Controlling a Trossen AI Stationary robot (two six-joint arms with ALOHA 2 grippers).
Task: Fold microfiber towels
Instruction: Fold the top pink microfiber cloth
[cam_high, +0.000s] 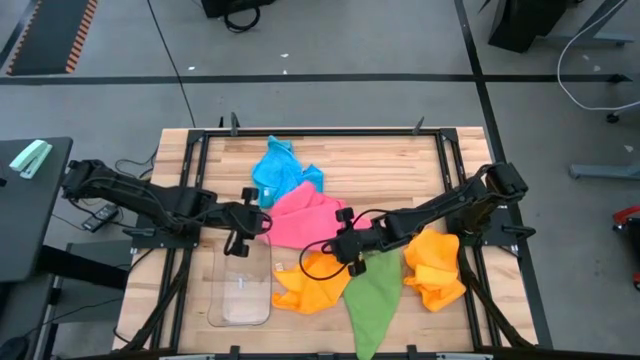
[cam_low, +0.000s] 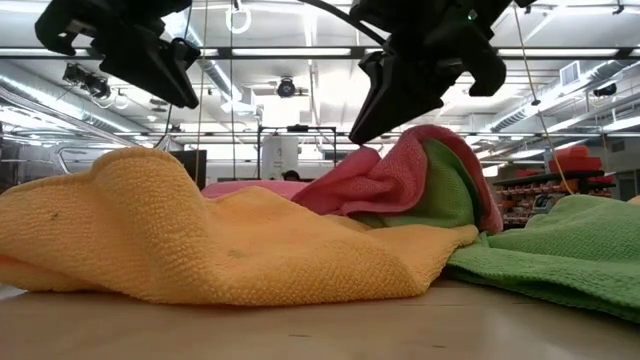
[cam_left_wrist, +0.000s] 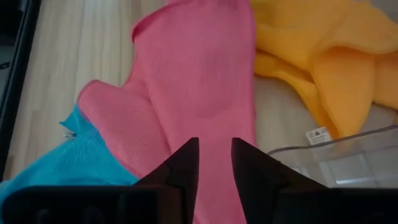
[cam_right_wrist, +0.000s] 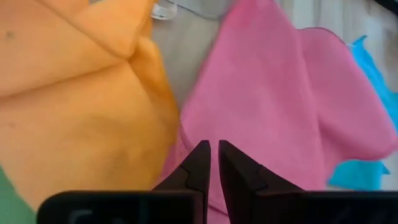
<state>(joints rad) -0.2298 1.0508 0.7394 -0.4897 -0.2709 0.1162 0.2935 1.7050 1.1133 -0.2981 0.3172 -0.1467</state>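
The pink towel (cam_high: 300, 215) lay mid-worktop (cam_high: 400, 160), between the blue towel (cam_high: 278, 168) and an orange towel (cam_high: 312, 280). The left gripper (cam_left_wrist: 214, 163) hung over its edge, fingers (cam_left_wrist: 184, 165) a little apart with pink showing between them. The right gripper (cam_right_wrist: 214, 163) was at the opposite edge, fingers nearly pressed together; I couldn't tell if they pinched cloth. A green towel (cam_high: 375, 300) and the clear tray (cam_high: 243, 290) sat nearby.
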